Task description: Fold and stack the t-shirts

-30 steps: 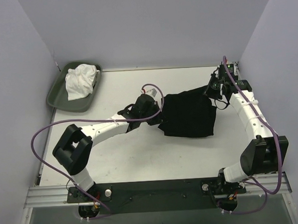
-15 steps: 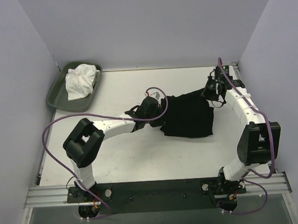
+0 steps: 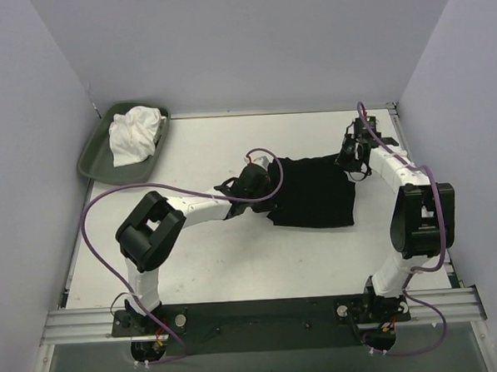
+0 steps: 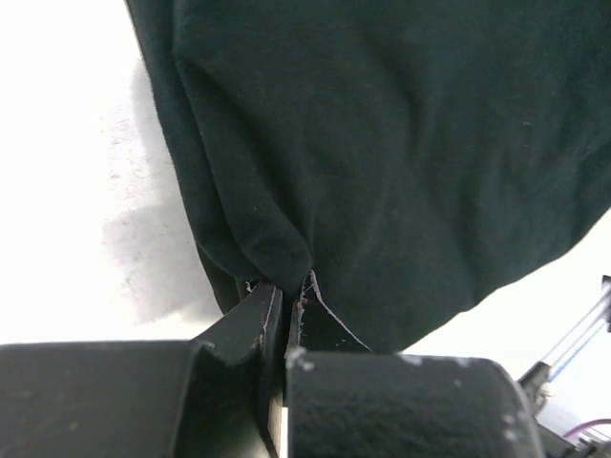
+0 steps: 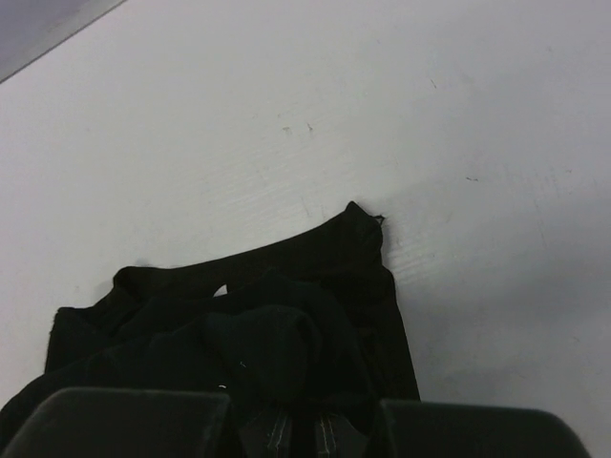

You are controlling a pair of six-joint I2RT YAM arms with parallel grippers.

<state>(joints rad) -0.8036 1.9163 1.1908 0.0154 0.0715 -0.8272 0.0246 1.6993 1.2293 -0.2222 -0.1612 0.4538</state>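
- T-shirt [image 3: 316, 195] fold being clenched in left tool [image 4: 286, 296], gripping its left edge.
- Right tool [image 5: 296, 420] likewise pinching bunched black cloth at the far right corner.
- Lying spread between both tools, resting mid-desk [image 3: 227, 254].
- Sitting well apart at far left: grey-green tray [image 3: 91, 157] holding crumpled white cloth [image 3: 135, 134].

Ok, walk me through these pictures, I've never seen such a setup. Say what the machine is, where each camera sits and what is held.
Two robot arms are bolted at the near edge of a table. The wide picture looks down from above; the other two come from cameras on the wrists. A black t-shirt lies on the table. The left gripper pinches its left edge, the right gripper its far right corner, both shut on cloth. A tray at the far left holds a crumpled white cloth.
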